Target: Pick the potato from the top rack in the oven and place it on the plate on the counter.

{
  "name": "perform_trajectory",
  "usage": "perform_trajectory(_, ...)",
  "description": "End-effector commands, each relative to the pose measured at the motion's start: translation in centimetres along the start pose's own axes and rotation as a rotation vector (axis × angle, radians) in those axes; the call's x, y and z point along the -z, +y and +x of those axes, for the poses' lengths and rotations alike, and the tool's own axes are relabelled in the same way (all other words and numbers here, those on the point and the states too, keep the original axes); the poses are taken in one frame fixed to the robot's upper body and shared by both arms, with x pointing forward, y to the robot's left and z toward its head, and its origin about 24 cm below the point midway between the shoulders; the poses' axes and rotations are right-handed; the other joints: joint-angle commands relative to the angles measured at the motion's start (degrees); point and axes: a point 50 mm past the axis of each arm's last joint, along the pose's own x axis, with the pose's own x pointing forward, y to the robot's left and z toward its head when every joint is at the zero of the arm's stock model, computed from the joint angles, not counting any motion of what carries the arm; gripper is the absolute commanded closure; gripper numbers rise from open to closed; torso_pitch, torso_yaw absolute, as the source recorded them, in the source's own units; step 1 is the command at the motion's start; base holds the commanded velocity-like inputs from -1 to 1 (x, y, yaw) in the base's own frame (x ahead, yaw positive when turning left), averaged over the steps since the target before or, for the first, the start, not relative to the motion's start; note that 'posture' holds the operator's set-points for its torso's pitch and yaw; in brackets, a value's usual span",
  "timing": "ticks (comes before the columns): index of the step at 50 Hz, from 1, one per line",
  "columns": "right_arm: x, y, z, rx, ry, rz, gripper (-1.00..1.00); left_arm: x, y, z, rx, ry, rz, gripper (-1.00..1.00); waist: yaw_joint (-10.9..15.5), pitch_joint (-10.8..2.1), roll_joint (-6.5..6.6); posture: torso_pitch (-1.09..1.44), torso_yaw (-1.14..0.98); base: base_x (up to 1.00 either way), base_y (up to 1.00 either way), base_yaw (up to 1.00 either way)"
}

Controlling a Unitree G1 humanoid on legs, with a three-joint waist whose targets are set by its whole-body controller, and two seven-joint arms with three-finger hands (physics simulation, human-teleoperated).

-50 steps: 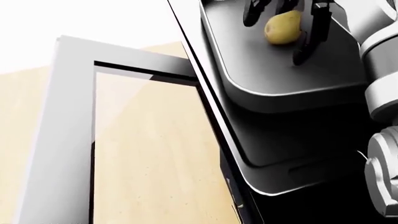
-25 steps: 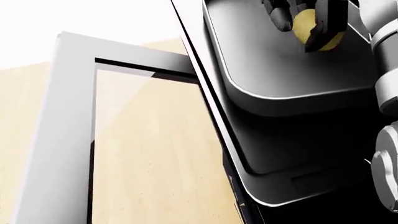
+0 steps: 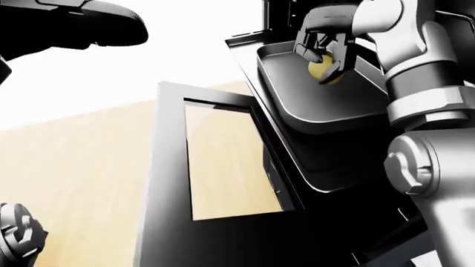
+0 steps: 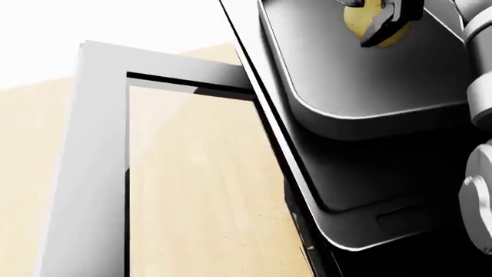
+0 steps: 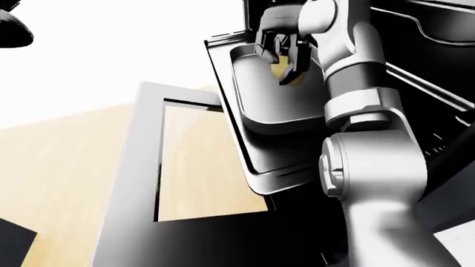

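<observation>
Potato is sitting over the grey baking tray on the oven's upper rack, near the top of the left-eye view, and the right hand is closing its dark fingers round it from above, so only the yellow lower half is showing. Whether the potato is touching the tray floor or hanging just clear of it cannot be told. A second tray is lying beneath the first. The right arm is reaching up from the lower right of the right-eye view into the oven cavity. The oven door is hanging open to the left of the trays, its window showing the pale wood floor behind. The left hand is showing as a dark blurred shape at the top left of the left-eye view; its finger state cannot be told.
</observation>
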Motion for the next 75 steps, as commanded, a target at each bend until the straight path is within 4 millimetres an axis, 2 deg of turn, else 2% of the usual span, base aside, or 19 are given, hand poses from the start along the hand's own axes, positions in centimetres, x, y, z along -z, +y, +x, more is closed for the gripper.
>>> perform_trajectory(1,-4.1,-4.5,-2.8,0.177,-0.111,-0.122,1.00,-1.4,0.4,-0.5,-0.027,-0.070,-0.012,-1.00,0.77,-2.54,-1.42,-0.11,0.00,-0.24,0.30,0.00)
perform_trajectory(7,-5.6,-4.5,-2.9,0.161,-0.184,-0.108,0.99,-1.4,0.4,-0.6,-0.026,-0.071,-0.013,-1.00,1.08,-1.79,1.54,-0.11,0.00,-0.23,0.29,0.00)
perform_trajectory(9,-6.0,-4.7,-3.1,0.163,-0.193,-0.116,0.99,-1.6,0.4,-0.6,-0.026,-0.072,-0.013,-1.00,0.94,-2.67,6.36,-0.11,0.00,-0.23,0.14,0.00)
perform_trajectory(17,-6.3,-5.9,-4.2,0.191,-0.202,-0.114,0.99,-2.1,0.4,-0.8,-0.026,-0.076,-0.013,-1.00,1.40,-2.21,2.53,-0.11,0.00,-0.12,0.02,0.00)
perform_trajectory(18,-6.3,-6.1,-4.5,0.201,-0.204,-0.101,0.99,-2.2,0.4,-0.8,-0.026,-0.077,-0.013,-1.00,1.34,-1.61,2.39,-0.11,0.00,-0.46,0.00,0.00)
perform_trajectory(21,-5.9,-6.4,-5.0,0.212,-0.201,-0.091,0.99,-2.2,0.4,-0.8,-0.027,-0.078,-0.013,-1.00,1.13,-3.97,3.12,-0.11,0.00,-0.73,0.00,0.00)
perform_trajectory(31,-5.3,-6.3,-5.8,0.231,-0.212,-0.047,1.00,-1.9,0.0,-0.6,-0.020,-0.076,-0.011,-1.00,-0.03,-2.13,2.05,-0.11,0.00,-0.84,0.00,0.00)
perform_trajectory(34,-5.3,-6.6,-6.1,0.240,-0.216,-0.043,0.99,-1.9,0.1,-0.6,-0.021,-0.076,-0.012,-1.00,-0.23,-1.15,-0.65,-0.11,0.00,-0.86,0.00,0.00)
perform_trajectory(35,-5.3,-6.6,-6.2,0.242,-0.219,-0.041,1.00,-1.9,0.1,-0.6,-0.021,-0.077,-0.013,-1.00,-0.57,-2.33,-4.66,-0.11,0.00,-0.87,0.00,0.00)
perform_trajectory(36,-5.3,-6.6,-6.3,0.242,-0.220,-0.041,0.99,-1.9,0.0,-0.7,-0.021,-0.077,-0.012,-1.00,-1.16,-1.03,-1.81,-0.11,0.00,-0.87,0.00,0.00)
perform_trajectory(38,-5.4,-6.5,-6.3,0.242,-0.224,-0.045,1.00,-1.9,0.1,-0.7,-0.022,-0.077,-0.013,-1.00,-0.70,-4.33,-3.93,-0.11,0.00,-0.86,0.00,0.00)
perform_trajectory(51,-5.9,-6.1,-6.6,0.234,-0.246,-0.064,1.00,-1.8,0.2,-0.6,-0.027,-0.077,-0.016,-1.00,-1.56,-1.34,-2.36,-0.11,0.00,-0.75,0.20,0.00)
perform_trajectory(54,-5.8,-6.2,-6.7,0.236,-0.245,-0.062,1.00,-1.8,0.3,-0.7,-0.027,-0.077,-0.016,-1.00,-1.80,-0.62,0.12,-0.11,0.00,-0.60,0.38,0.00)
perform_trajectory(56,-5.8,-6.2,-6.8,0.237,-0.247,-0.055,0.99,-1.8,0.3,-0.6,-0.028,-0.077,-0.016,-1.00,-1.14,-2.12,4.22,-0.11,0.00,-0.52,0.23,0.00)
perform_trajectory(57,-5.8,-6.2,-6.9,0.237,-0.246,-0.057,0.99,-1.8,0.3,-0.6,-0.028,-0.075,-0.016,-1.00,0.17,0.81,1.27,-0.11,0.00,-0.44,0.02,0.00)
perform_trajectory(60,-5.6,-6.4,-7.3,0.240,-0.248,-0.041,0.98,-1.8,0.2,-0.6,-0.027,-0.076,-0.017,-1.00,0.62,-3.19,3.79,-0.11,0.00,-0.36,0.01,0.00)
perform_trajectory(67,-4.7,-6.1,-7.6,0.247,-0.233,-0.014,0.99,-1.7,0.1,-0.5,-0.025,-0.074,-0.016,-1.00,-0.15,1.02,0.82,-0.11,0.00,-0.03,0.00,-0.29)
perform_trajectory(73,-4.2,-5.6,-7.9,0.236,-0.238,0.003,0.99,-1.6,-0.2,-0.5,-0.018,-0.073,-0.014,-1.00,0.01,-0.72,-4.83,-0.11,0.00,0.00,0.00,-1.00)
perform_trajectory(75,-4.1,-5.5,-8.1,0.235,-0.237,0.004,0.99,-1.6,-0.2,-0.4,-0.017,-0.073,-0.013,-1.00,0.59,0.99,-3.82,-0.11,0.00,0.00,0.00,-1.00)
